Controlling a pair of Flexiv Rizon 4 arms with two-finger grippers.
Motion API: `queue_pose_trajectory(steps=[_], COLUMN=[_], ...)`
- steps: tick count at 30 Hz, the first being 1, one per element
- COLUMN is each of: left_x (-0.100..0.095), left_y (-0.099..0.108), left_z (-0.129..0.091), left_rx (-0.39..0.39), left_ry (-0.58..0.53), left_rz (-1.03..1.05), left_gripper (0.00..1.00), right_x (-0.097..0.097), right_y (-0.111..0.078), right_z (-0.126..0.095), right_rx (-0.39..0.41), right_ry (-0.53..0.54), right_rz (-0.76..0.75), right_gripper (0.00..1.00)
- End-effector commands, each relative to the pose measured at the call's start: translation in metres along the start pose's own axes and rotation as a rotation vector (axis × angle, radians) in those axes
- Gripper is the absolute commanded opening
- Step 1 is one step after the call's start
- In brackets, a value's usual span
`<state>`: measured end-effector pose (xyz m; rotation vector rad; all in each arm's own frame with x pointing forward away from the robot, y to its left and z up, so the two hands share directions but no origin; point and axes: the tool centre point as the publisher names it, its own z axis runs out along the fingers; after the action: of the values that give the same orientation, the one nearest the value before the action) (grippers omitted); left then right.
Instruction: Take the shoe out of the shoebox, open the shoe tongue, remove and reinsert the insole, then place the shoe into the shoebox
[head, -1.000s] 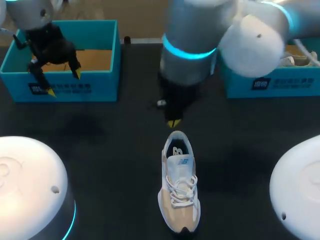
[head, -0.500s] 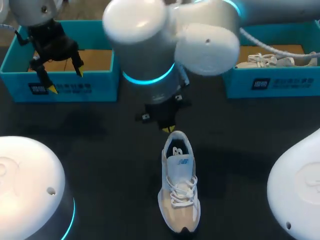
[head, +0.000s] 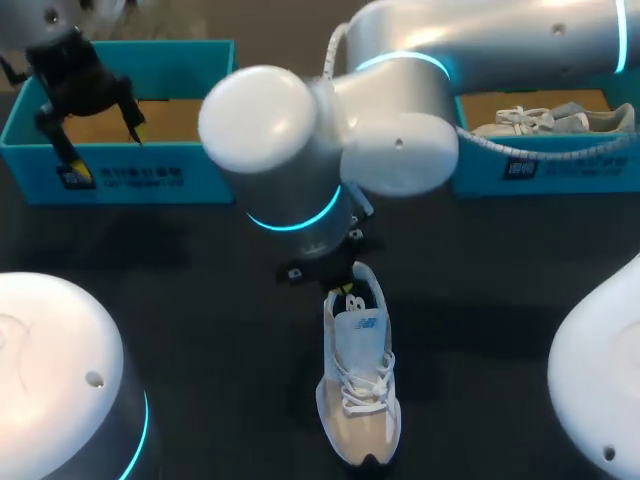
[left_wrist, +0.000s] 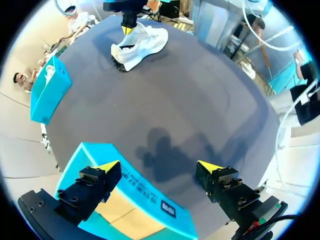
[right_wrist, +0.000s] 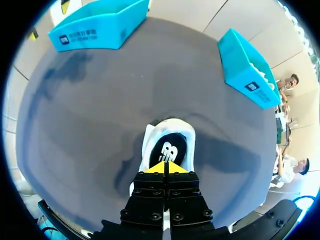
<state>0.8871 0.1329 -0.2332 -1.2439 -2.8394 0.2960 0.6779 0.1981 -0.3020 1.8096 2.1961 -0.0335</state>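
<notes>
From above, the white and tan shoe (head: 358, 385) lies on the dark tabletop (head: 200, 300). Its toe points at the robot. The right arm (head: 300, 170) reaches over its heel end. The left pincer (head: 103, 145) hangs over the left shoebox (head: 150, 175), which is blue. The right shoebox (head: 530, 165) holds another shoe (head: 545, 120).

From the left wrist, the left pincer has its fingers spread wide, with nothing in them. It is above the front wall of the left shoebox. Far ahead is the shoe, with the right pincer (left_wrist: 127, 29) at its heel.

From the right wrist, the right pincer's yellow tips are pressed tight together. They sit just over the shoe's opening, above the dark insole (right_wrist: 169, 148). Both shoeboxes stand ahead, well apart.
</notes>
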Motion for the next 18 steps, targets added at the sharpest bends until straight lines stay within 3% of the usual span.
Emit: queue_pose_trajectory(steps=[1,18], left_x=[-0.012,-0.012], left_y=[0.014,0.014], left_z=[-0.002,-0.002], left_rx=[0.002,0.002], left_ry=[0.038,0.038], left_rz=[0.002,0.002], left_gripper=[1.0,1.0], right_x=[-0.005,-0.018], right_y=[-0.002,0.007], right_z=[0.019,0.073], right_rx=[0.0,0.033], right_ry=[0.021,-0.069], right_rz=[-0.001,-0.001], right_gripper=[0.0,0.0])
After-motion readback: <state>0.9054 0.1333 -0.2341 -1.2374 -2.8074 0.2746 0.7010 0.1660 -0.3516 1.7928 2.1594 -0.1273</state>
